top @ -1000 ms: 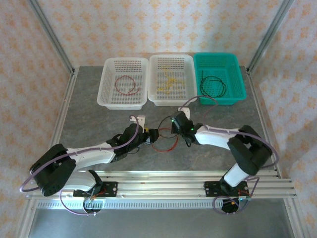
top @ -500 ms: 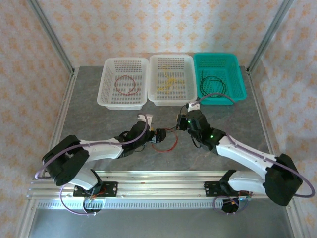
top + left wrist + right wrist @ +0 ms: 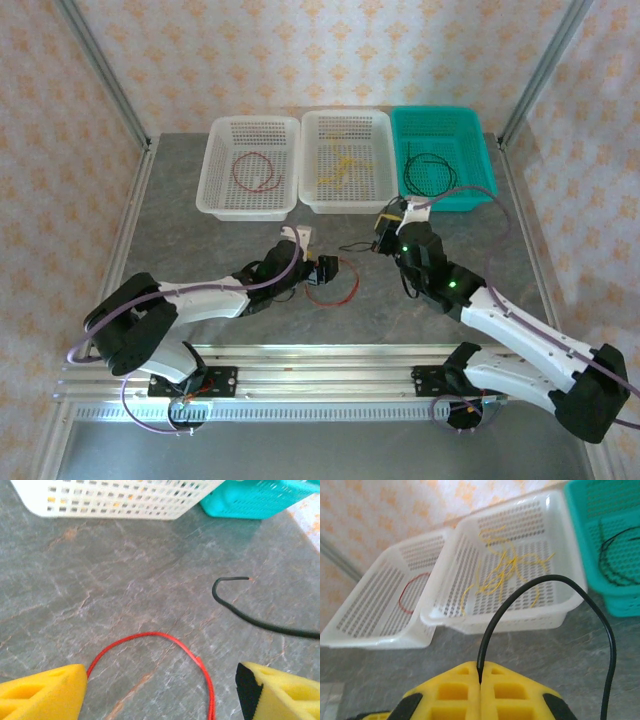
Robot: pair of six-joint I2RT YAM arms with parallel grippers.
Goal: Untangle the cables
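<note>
Grey table (image 3: 190, 250): red cable (image 3: 150, 634) loops within wide-spread left gripper (image 3: 162, 677); right gripper (image 3: 480, 676) pinches black cable (image 3: 540, 579).

No writing, label, brand or number can be read anywhere; any marking on the white-and-black robot arms (image 3: 200, 297) is perhaps too small to make out.

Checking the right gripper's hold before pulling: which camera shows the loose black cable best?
The right wrist view: the black cable comes up from between the shut fingers of the right gripper and arcs overhead. The left wrist view catches its hooked free end; the top view shows a faint thin line beside the gripper.
</note>
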